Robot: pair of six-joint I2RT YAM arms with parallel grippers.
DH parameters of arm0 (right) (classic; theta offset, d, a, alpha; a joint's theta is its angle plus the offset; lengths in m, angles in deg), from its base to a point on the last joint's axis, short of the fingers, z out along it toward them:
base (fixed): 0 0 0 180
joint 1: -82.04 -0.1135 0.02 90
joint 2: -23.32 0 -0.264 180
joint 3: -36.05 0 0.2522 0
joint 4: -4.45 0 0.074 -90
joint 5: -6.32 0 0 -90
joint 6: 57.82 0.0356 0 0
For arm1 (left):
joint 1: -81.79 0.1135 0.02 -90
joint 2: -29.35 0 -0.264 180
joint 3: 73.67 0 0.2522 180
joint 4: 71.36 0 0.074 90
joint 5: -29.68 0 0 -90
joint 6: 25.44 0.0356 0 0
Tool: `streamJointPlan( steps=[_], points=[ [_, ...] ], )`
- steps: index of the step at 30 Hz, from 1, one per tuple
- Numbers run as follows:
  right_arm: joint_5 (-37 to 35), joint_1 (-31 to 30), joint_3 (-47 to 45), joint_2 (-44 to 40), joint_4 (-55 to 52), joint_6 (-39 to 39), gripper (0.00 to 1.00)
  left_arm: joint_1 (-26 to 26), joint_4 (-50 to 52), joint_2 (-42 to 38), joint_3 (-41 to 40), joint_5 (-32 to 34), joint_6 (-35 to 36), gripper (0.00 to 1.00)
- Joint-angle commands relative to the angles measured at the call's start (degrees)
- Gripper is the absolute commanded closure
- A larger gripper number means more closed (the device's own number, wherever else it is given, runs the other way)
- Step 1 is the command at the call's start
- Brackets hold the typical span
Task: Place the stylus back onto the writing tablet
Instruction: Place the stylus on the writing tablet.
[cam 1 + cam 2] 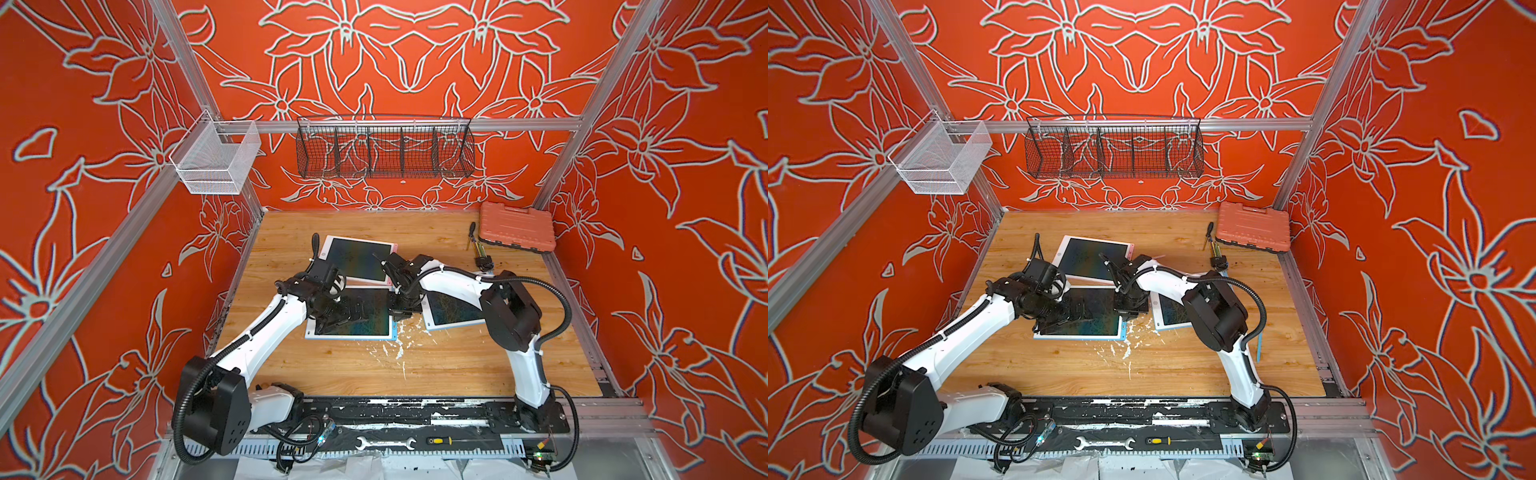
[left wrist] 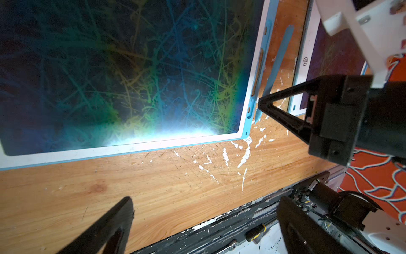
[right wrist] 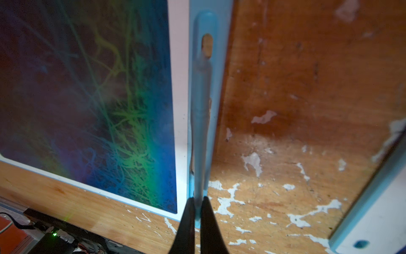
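The right end effector (image 3: 197,205) is clamped on the near end of the blue stylus (image 3: 201,123), its black fingers (image 3: 189,220) pinching the shaft tight. The stylus runs parallel along the long slot (image 3: 207,24) in the blue side rim of the tablet (image 3: 87,88). Whether it sits in the slot or is only held just above it, I cannot tell. In the left wrist view the stylus (image 2: 278,59) slants just beside that rim, over the strip of wood between this tablet (image 2: 131,66) and a second tablet (image 2: 307,55). There the right end effector (image 2: 260,104) grips it near the tablet's corner.

The left end effector (image 2: 206,199) is open, its fingers (image 2: 118,220) spread wide and holding nothing above bare tabletop (image 2: 109,182) beside the tablet's edge.

In a top view the two end effectors are close together but apart, a little below the centre of the frame. The left one (image 1: 353,311) is over the tablet's dark screen and the right one (image 1: 401,309) is at the tablet's right edge, pointing down. The second tablet (image 1: 451,309) lies just right of centre, partly under the right arm. A third tablet (image 1: 357,257), pink-edged, lies just above the first, toward the back wall. White flecks (image 1: 399,347) mark the tabletop (image 1: 415,370) below the tablet's lower right corner. An orange case (image 1: 515,226) sits at the tabletop's upper right corner.
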State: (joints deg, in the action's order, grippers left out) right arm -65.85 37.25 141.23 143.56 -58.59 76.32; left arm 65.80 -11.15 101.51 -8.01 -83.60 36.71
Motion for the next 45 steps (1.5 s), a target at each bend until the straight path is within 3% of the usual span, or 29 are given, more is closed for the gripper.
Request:
streamJointPlan(
  steps=[1, 45],
  points=[
    [-1.12, -0.58, 1.98, 1.46, -3.11, 0.10, 1.00, 0.61, 0.70, -0.49, -0.58, -0.85, 1.13, 0.00],
    [-1.57, -0.85, 5.54, 4.94, -5.81, -1.22, 1.00, 1.84, 1.09, 1.63, 1.44, -1.78, 2.05, 0.00]
  ],
)
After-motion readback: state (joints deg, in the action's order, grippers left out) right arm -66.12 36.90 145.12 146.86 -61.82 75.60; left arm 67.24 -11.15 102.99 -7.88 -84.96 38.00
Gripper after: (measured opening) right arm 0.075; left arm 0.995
